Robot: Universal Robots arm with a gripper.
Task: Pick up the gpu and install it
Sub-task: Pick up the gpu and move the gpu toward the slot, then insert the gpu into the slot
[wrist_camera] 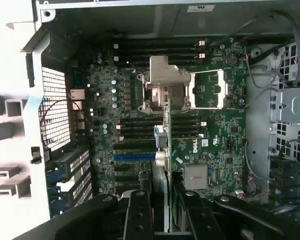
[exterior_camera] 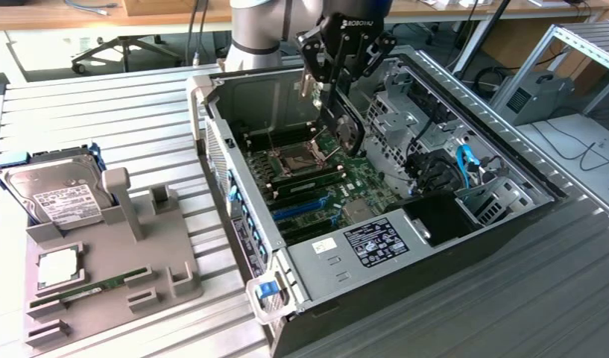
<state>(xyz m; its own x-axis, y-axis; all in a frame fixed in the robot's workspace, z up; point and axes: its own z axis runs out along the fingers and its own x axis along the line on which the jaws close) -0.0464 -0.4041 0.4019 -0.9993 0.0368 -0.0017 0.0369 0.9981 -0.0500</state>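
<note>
The claw hangs over the open computer case, its jaws drawn partway in and clamped on the gpu. The card is gripped by its upper edge and hangs straight down from the claw, black and flat, with its lower end inside the case and just above the motherboard.

In the wrist view the gpu shows edge-on, running out from between the two fingers of the claw. Its silver bracket end is over the metal processor socket, and the card runs from there back past the blue slot to the fingers. Whether the card's edge touches any slot cannot be told.

Well away from the claw, toward the exterior view's left, a grey holder lies on the ribbed metal surface. It carries the silver hard drive standing on edge and a narrow green memory stick lying flat.
</note>
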